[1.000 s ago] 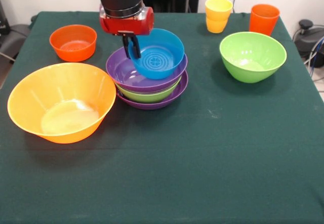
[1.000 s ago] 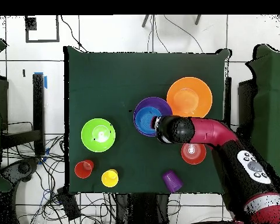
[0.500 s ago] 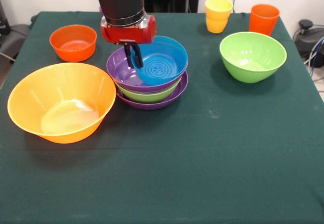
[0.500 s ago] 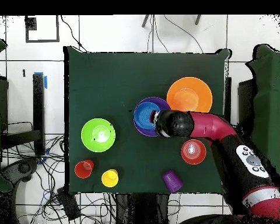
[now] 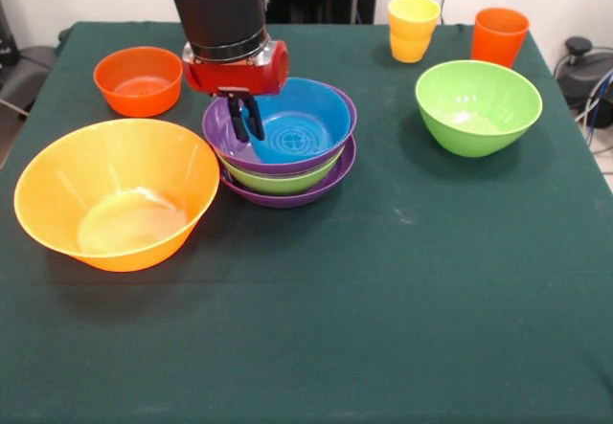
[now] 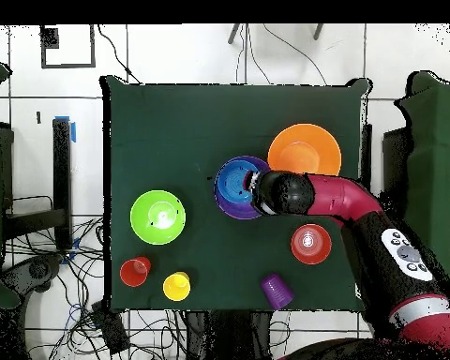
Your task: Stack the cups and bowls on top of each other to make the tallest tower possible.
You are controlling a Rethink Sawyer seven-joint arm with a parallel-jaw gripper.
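Observation:
The tower [image 5: 287,180] is a purple bowl, a green bowl and a second purple bowl, with the small blue bowl [image 5: 302,122] held tilted inside the top bowl. My gripper [image 5: 244,122] comes down from above, shut on the blue bowl's left rim. In the overhead view the arm covers the gripper beside the blue bowl [image 6: 236,183]. A loose green bowl [image 5: 478,106] stands at the right. The large yellow-orange bowl [image 5: 117,194] and the small red-orange bowl [image 5: 139,80] stand at the left. Stacked yellow-orange cups [image 5: 413,28] and an orange-red cup [image 5: 499,36] stand far right.
The ribbed purple cup [image 6: 277,291] shows only in the overhead view, near the table edge by the robot's base. The dark green tablecloth [image 5: 383,328] covers the table. Cables lie on the floor off the table's side [image 6: 69,272].
The blue bowl was tilted and held higher. It has come down and is held tilted inside the top purple bowl, with my gripper moving down in the front view.

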